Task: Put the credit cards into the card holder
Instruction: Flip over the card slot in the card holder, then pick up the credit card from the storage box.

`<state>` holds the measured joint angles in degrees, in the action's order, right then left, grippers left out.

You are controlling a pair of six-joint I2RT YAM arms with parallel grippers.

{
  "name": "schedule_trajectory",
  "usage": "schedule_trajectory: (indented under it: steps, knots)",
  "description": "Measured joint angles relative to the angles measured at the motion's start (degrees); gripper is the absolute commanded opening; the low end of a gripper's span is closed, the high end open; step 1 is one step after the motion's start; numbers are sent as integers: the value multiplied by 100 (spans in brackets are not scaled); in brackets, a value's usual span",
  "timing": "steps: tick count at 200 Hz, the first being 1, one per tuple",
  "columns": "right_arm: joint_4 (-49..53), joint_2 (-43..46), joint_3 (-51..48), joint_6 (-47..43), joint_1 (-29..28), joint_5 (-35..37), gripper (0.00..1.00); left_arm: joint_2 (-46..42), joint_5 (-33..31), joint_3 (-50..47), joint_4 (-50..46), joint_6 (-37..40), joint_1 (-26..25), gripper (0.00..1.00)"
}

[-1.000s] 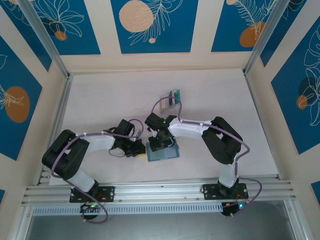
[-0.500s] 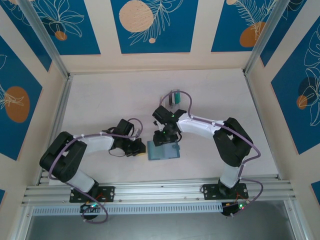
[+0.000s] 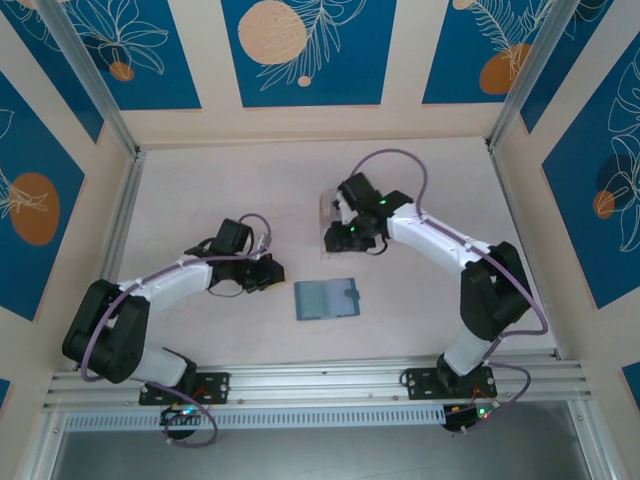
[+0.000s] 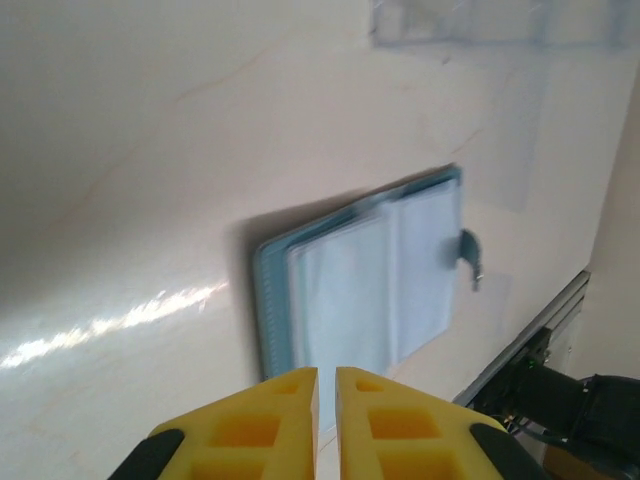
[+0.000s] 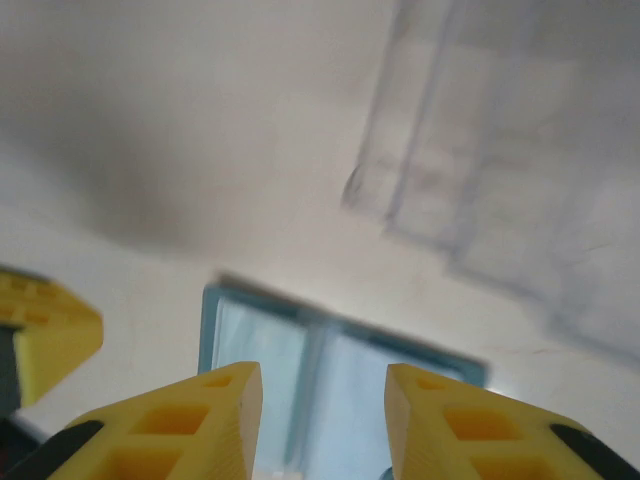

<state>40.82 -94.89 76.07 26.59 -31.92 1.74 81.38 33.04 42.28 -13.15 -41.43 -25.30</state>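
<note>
Your R tool, open & empty, has left the card holder; rack just ahead, prob next pick. L tool backed off, near-shut, empty.

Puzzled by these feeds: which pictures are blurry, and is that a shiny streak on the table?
Right wrist view: background soft, clear rack and card holder smeared. Left wrist view: card holder slightly blurred, a glare streak on the table, dark shadow along the holder's left edge. Top view: sharp, evenly lit.
</note>
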Motion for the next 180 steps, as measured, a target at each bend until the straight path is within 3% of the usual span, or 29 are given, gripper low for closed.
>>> schedule_trajectory:
  steps: [63, 113, 180]
  knots:
    - [-13, -748, 1488, -61, 1209, 358, 40, 702, 109, 1113, 125, 63, 4, 14]
    - [103, -1886, 2306, -223, 1421, 232, 38, 1180, 234, 1377, 291, 39, 7, 14]
    - [267, -2354, 2769, -343, 1432, 55, 18, 1226, 280, 1377, 330, 39, 7, 14]
